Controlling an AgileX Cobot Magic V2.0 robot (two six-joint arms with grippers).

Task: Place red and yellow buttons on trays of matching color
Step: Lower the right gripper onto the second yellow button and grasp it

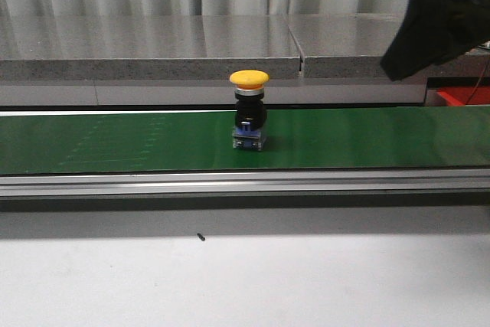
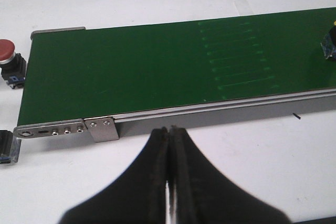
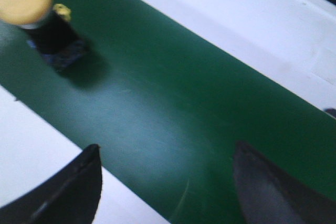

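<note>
At the centre of the front frame, the yellow button (image 1: 249, 116) stands upright on the green belt (image 1: 115, 142); the right gripper (image 3: 168, 182) has its fingers spread wide above the belt; the left gripper (image 2: 169, 182) is closed, empty; a red button (image 2: 9, 60) sits on the white counter (image 2: 236, 171) at the left edge of its frame.

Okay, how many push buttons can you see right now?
2. A yellow button stands upright on the green conveyor belt, near the middle. A red button sits on the white table beside the belt's end. Others may be out of view.
</note>
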